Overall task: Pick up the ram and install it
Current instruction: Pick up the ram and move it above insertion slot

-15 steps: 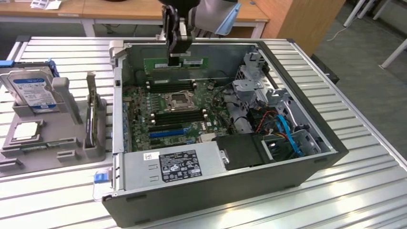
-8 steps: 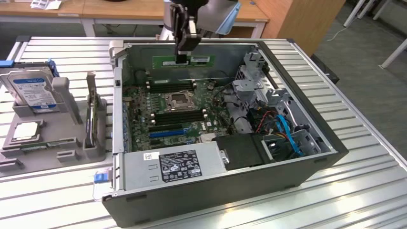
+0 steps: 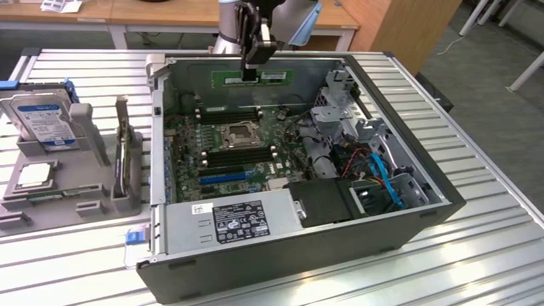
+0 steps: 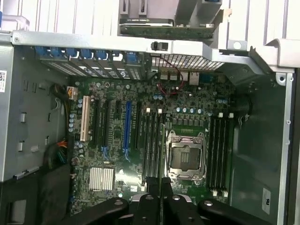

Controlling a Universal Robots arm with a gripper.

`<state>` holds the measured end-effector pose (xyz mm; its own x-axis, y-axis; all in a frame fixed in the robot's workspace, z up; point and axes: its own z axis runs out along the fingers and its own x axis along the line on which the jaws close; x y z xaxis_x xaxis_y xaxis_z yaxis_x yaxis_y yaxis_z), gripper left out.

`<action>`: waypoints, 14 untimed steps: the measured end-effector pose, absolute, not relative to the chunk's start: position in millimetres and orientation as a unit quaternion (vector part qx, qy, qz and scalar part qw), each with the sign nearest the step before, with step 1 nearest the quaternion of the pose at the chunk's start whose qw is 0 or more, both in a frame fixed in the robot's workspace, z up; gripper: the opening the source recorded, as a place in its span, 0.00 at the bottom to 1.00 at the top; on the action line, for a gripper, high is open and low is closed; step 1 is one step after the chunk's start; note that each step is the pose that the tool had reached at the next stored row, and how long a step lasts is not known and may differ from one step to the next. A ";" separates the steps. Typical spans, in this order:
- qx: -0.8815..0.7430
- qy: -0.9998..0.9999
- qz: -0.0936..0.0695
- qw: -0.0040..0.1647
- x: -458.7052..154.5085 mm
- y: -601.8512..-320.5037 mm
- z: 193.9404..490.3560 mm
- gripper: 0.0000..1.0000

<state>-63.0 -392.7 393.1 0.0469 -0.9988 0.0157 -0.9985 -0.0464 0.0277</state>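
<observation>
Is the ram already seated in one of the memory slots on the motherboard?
No, the ram hangs in the claw above the open computer case, well clear of the motherboard.

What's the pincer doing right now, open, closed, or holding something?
Pincer: closed, holding the ram over the computer case.

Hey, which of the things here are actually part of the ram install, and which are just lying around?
Part of the job:
- ram, held by the gripper above the open computer case
- memory slots on the motherboard

Just lying about:
- hard drive, upright in the grey holder beside the case
- power supply
- blue cables
</observation>
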 end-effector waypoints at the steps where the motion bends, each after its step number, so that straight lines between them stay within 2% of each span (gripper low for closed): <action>1: 0.723 -0.690 -0.004 0.015 -63.0 -392.6 393.1 0.13; 14: 0.708 -0.706 -0.004 0.015 -64.6 -386.8 393.0 0.13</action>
